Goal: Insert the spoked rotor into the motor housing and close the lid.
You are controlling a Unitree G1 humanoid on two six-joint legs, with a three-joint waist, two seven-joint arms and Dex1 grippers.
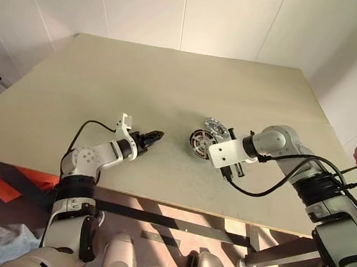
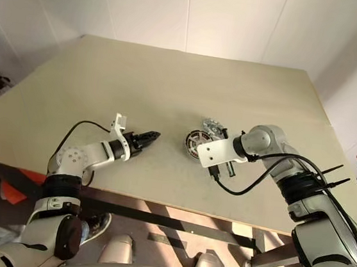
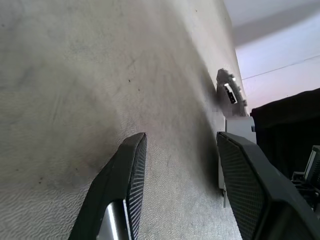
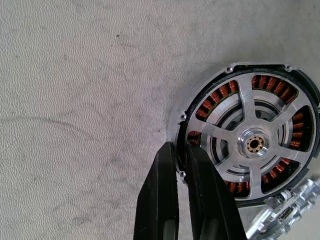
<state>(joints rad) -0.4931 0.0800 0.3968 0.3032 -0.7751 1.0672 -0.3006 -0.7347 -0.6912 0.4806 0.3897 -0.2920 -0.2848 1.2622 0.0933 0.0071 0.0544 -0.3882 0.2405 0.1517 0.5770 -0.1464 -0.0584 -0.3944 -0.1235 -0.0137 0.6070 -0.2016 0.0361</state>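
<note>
The beige table [image 1: 171, 87] stands against white walls [image 1: 141, 7]. The housing [image 4: 247, 145], with the rotor [image 4: 255, 145] in it, lies mid-table, the lid [image 1: 216, 127] touching it. The right gripper [image 4: 181, 150] pinches the housing's rim; the left gripper [image 3: 180, 145] is half open, empty.
</note>
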